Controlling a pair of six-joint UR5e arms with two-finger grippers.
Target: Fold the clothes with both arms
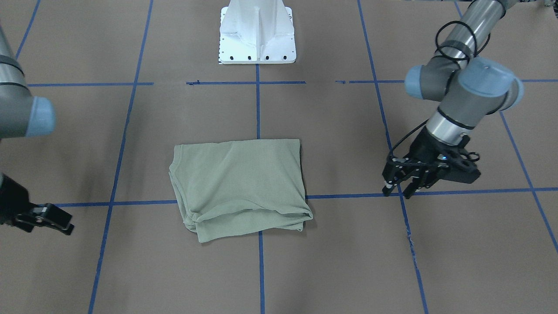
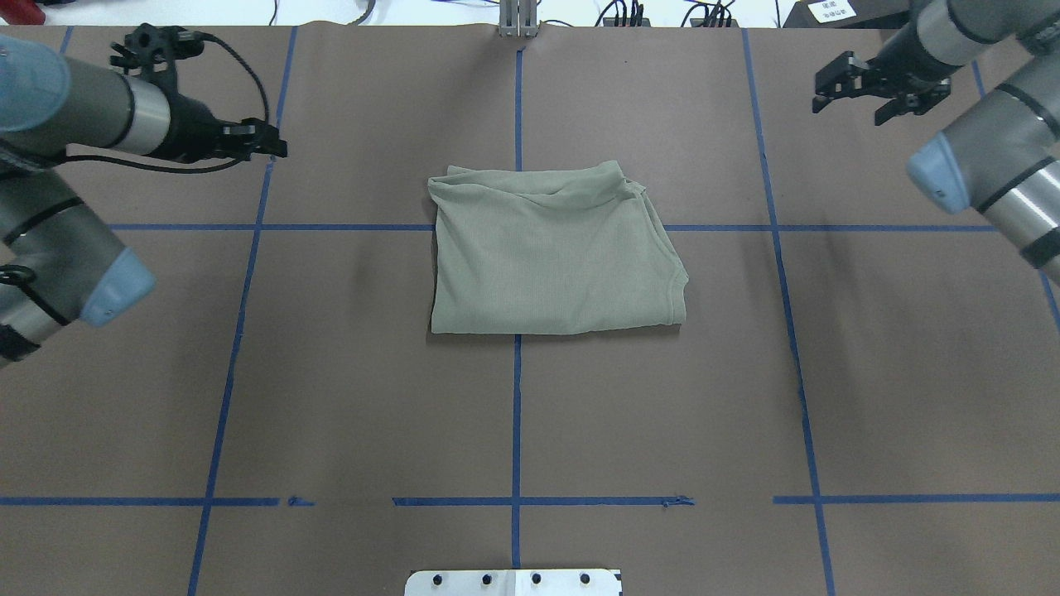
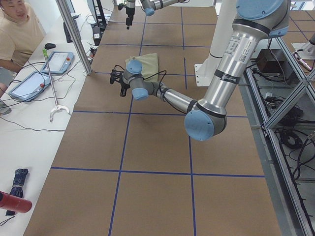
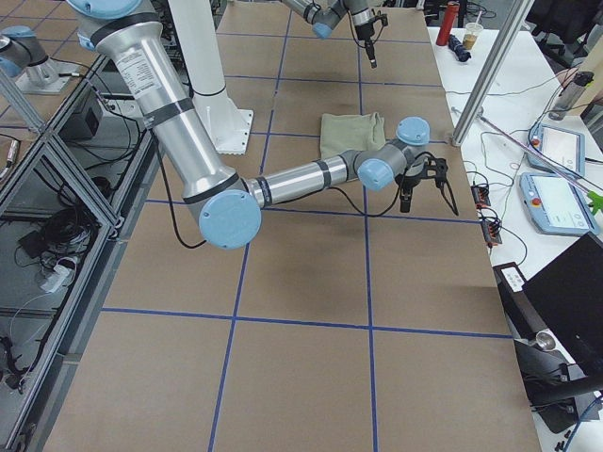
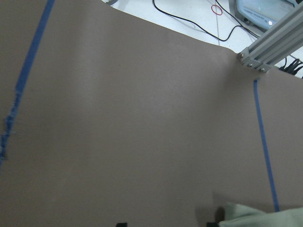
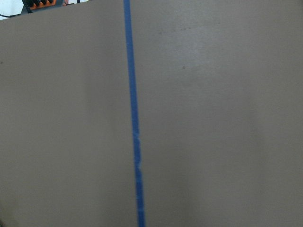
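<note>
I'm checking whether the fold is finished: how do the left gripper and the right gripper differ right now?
The left gripper hangs left of the shirt, the right gripper right of it, nearer the far edge of the table. The left gripper's wrist view catches a shirt corner; the right gripper's shows only table and blue tape. Both are open, empty and clear of the shirt.

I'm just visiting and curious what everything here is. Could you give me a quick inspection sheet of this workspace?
Surface: brown table with a blue tape grid.
Job's things: green shirt, folded, lying at centre.
Clutter: nothing seen.
End effectors: left end effector and right end effector both open, empty, well apart from the shirt.
Cables: black cable looped at the left wrist.
Surroundings: person and tablet beside the table.
</note>
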